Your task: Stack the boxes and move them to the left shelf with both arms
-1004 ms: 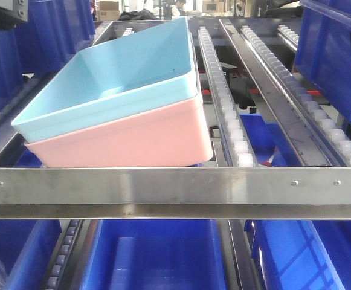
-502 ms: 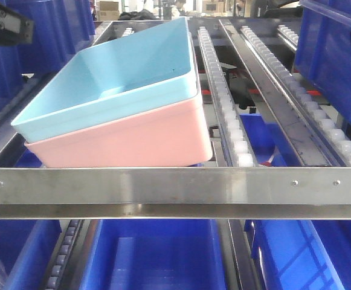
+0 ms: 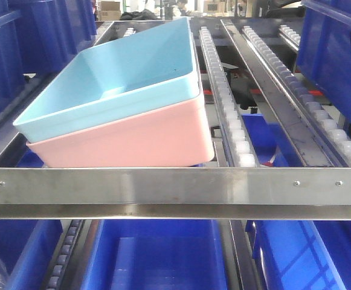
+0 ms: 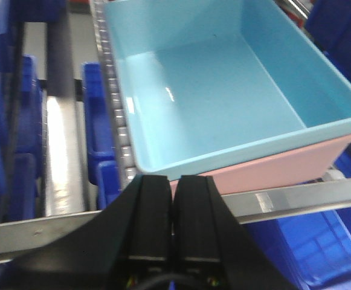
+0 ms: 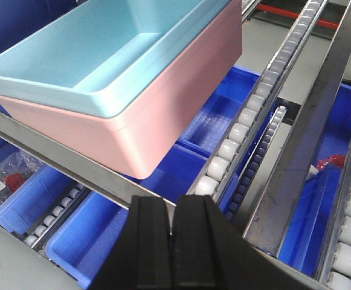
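Stacked boxes fill the left lane; roller lanes rightward lie open.

Blue box nested in pink box, on shelf.

I count two smooth bins, one sky-blue bin nested in one pink bin, and my two grippers, left gripper and right gripper.
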